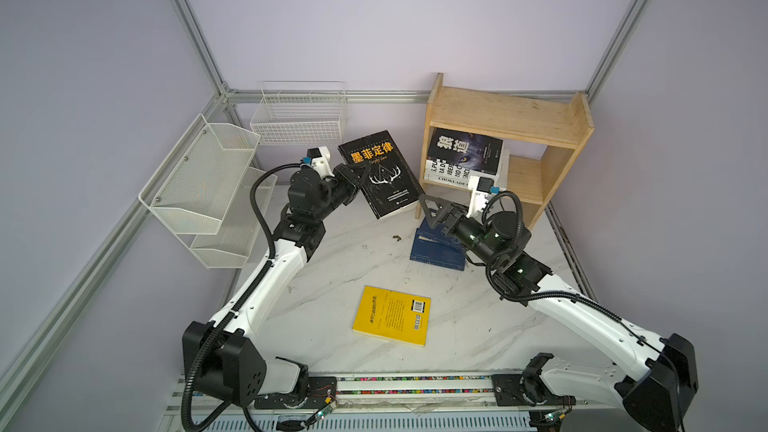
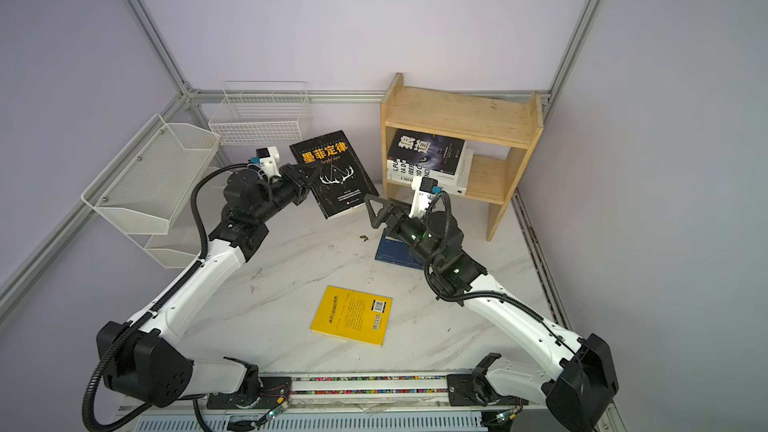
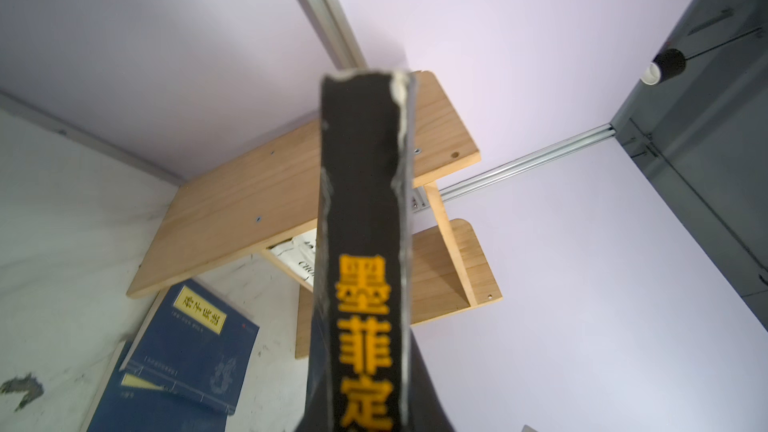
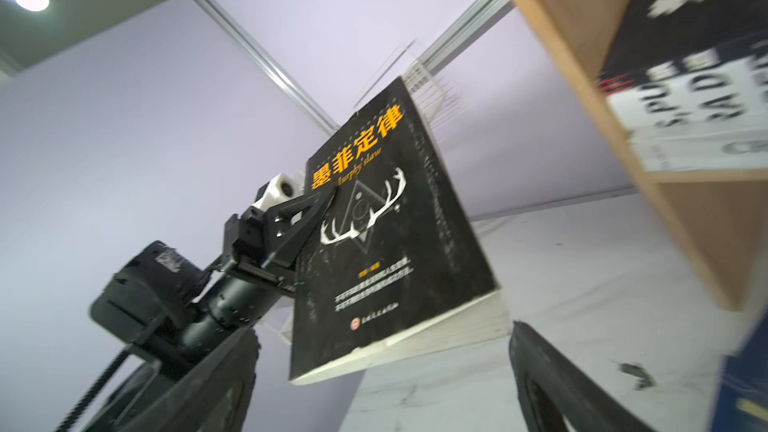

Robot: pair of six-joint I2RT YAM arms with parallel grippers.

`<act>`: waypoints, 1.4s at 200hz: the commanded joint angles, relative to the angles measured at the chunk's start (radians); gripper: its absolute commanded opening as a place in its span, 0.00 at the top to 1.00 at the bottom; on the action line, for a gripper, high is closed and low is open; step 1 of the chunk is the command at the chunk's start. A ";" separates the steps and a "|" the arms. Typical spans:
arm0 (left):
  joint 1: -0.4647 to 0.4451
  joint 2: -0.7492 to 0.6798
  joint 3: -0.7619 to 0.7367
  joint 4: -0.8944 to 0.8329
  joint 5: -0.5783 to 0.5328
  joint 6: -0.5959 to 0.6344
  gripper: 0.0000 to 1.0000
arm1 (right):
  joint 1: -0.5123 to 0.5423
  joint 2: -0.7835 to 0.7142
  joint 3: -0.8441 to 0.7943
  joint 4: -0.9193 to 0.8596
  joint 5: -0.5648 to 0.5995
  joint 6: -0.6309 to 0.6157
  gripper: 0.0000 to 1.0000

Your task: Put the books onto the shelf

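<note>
My left gripper (image 1: 353,176) (image 2: 306,178) is shut on the spine edge of a black book with an orange title (image 1: 380,172) (image 2: 332,172) (image 3: 365,243) (image 4: 386,243) and holds it tilted in the air, left of the wooden shelf (image 1: 503,116) (image 2: 457,112) (image 3: 249,209) (image 4: 582,56). On the shelf's lower tier a black book (image 1: 465,151) lies on white books (image 1: 446,174). My right gripper (image 1: 436,214) (image 2: 378,211) (image 4: 382,388) is open and empty close to the held book's lower corner. A navy book (image 1: 436,253) (image 3: 187,347) lies under my right wrist. A yellow book (image 1: 392,315) (image 2: 353,315) lies flat at the front.
A white mesh tiered rack (image 1: 203,184) stands at the left and a white wire basket (image 1: 299,118) at the back wall. A small dark scrap (image 1: 397,237) lies on the marble table (image 1: 332,276). Aluminium frame rails (image 1: 569,251) border the table.
</note>
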 commanded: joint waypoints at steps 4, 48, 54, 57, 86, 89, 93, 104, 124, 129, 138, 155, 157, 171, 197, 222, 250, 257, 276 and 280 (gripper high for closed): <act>-0.006 -0.035 0.123 0.191 -0.049 0.054 1.00 | -0.003 0.103 -0.043 0.341 -0.229 0.260 0.04; -0.049 -0.030 0.150 0.211 -0.072 0.087 1.00 | -0.003 0.200 -0.030 0.509 -0.252 0.349 0.03; -0.053 -0.028 0.152 0.220 -0.072 0.087 1.00 | -0.003 0.207 -0.029 0.518 -0.250 0.356 0.03; -0.056 -0.027 0.153 0.224 -0.073 0.086 1.00 | -0.003 0.211 -0.028 0.524 -0.251 0.358 0.03; -0.079 -0.013 0.167 0.243 -0.069 0.084 1.00 | 0.001 0.251 -0.036 0.633 -0.230 0.420 0.03; -0.080 -0.011 0.169 0.246 -0.070 0.084 1.00 | 0.001 0.257 -0.036 0.646 -0.227 0.427 0.04; -0.083 -0.011 0.169 0.250 -0.069 0.083 1.00 | 0.002 0.266 -0.036 0.662 -0.226 0.435 0.04; -0.090 -0.008 0.167 0.268 -0.069 0.079 1.00 | 0.004 0.289 -0.032 0.697 -0.223 0.459 0.08; -0.105 -0.005 0.166 0.286 -0.070 0.073 0.99 | 0.009 0.324 -0.020 0.732 -0.207 0.484 0.23; -0.110 -0.004 0.165 0.290 -0.072 0.072 0.99 | 0.009 0.331 -0.014 0.728 -0.204 0.487 0.29; -0.118 -0.003 0.161 0.301 -0.073 0.071 0.99 | 0.009 0.339 -0.006 0.726 -0.191 0.488 0.37; -0.130 -0.003 0.148 0.311 -0.081 0.071 0.98 | 0.010 0.334 -0.017 0.729 -0.128 0.489 0.50; -0.132 -0.003 0.145 0.311 -0.083 0.071 0.98 | 0.010 0.332 -0.020 0.732 -0.116 0.488 0.51; -0.139 -0.003 0.130 0.316 -0.099 0.070 0.98 | 0.010 0.316 -0.054 0.769 -0.041 0.492 0.57; -0.157 0.006 0.115 0.330 -0.124 0.074 0.98 | 0.009 0.311 -0.064 0.816 -0.002 0.488 0.67; -0.172 0.026 0.123 0.340 -0.121 0.074 0.89 | 0.009 0.324 -0.027 0.805 -0.034 0.474 0.80; -0.171 0.028 0.123 0.313 -0.120 0.088 0.57 | -0.022 0.300 -0.016 0.756 -0.091 0.463 0.86; -0.166 0.026 0.128 0.282 -0.124 0.099 0.41 | -0.037 0.282 -0.017 0.737 -0.114 0.456 0.86; -0.123 0.039 0.162 0.189 -0.087 0.097 0.22 | -0.101 0.235 -0.010 0.647 -0.230 0.440 0.86; -0.108 0.039 0.166 0.185 -0.064 0.084 0.20 | -0.116 0.223 -0.010 0.631 -0.255 0.436 0.86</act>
